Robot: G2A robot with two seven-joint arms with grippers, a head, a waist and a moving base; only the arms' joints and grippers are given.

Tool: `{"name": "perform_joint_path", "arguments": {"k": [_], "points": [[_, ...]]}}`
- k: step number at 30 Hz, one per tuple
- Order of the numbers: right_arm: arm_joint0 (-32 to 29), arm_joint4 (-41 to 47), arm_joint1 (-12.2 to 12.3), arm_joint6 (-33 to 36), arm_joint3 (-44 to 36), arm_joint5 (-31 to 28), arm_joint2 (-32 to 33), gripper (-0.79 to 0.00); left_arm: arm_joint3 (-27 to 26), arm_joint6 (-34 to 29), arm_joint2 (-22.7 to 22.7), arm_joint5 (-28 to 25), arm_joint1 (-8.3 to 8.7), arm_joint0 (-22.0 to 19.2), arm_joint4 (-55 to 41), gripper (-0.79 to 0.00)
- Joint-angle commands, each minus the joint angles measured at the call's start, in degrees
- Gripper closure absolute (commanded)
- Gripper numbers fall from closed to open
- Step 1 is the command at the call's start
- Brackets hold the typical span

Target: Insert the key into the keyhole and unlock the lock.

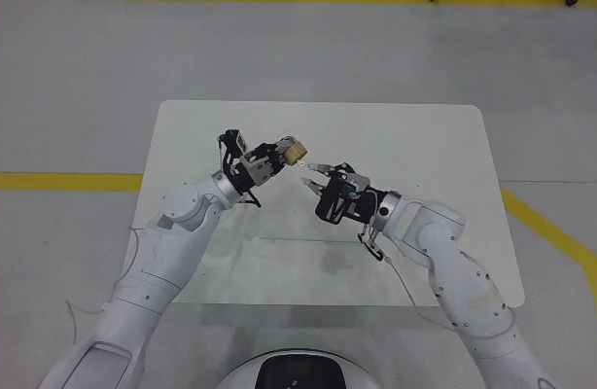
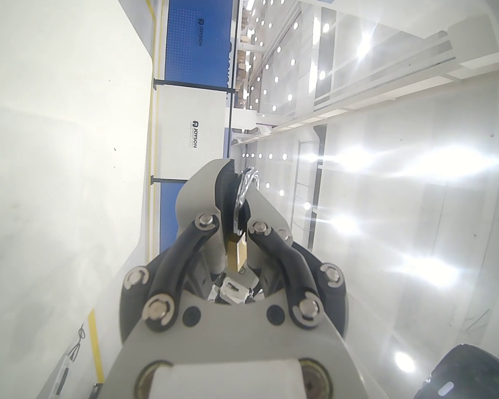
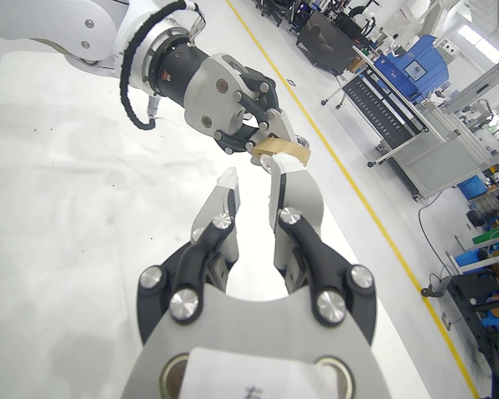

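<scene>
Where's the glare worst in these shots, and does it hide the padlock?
Left wrist view: ceiling lights flare in white streaks, yet the brass padlock with its silver shackle, clamped in the left gripper, lies clear of them. Right wrist view: even light, no glare on the padlock. Top view: faint shadows on the white rectangular table.

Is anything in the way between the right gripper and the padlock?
Nothing visible. The padlock sits clamped in the left gripper, and the open right gripper faces it close by.
</scene>
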Motion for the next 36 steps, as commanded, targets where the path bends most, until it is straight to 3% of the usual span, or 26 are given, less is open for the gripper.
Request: {"name": "perform_joint_path", "arguments": {"k": [1, 4, 8, 16, 24, 25, 26, 36], "points": [[0.62, 0.15, -0.13, 0.02, 0.53, 0.06, -0.58, -0.169, -0.15, -0.24, 0.14, 0.26, -0.02, 0.11, 0.26, 0.000], [1.54, 0.28, -0.33, 0.22, 1.20, 0.39, -1.37, -0.237, -0.29, -0.26, 0.30, 0.54, -0.09, 0.24, 0.36, 0.000], [2.48, -0.11, -0.55, 1.18, 1.54, 1.15, -2.19, -0.262, -0.17, -0.38, 0.15, 0.65, -0.14, 0.14, 0.29, 0.000], [3.95, 1.21, -0.95, 2.42, 2.82, 2.01, -3.04, -0.185, 0.27, -0.97, -0.69, 1.19, -0.11, -0.28, -0.21, 0.000], [5.76, 0.11, -1.49, 4.32, 3.30, 3.32, -4.99, -0.188, 1.11, -1.34, -0.80, 1.47, -0.23, -0.79, -0.31, 0.000], [5.94, 0.08, -1.55, 4.43, 3.42, 3.46, -5.15, -0.139, 1.25, -1.39, -0.83, 1.49, -0.24, -0.86, -0.33, 0.000], [6.10, 0.08, -1.61, 4.57, 3.58, 3.62, -5.27, 0.000, 1.35, -1.34, -0.88, 1.47, -0.26, -0.92, -0.41, 0.000], [6.05, 2.75, -1.86, 5.15, 4.81, 5.14, -4.21, 0.000, 1.86, -1.52, -0.65, 0.76, -0.50, -1.36, -0.19, 0.000]]}}
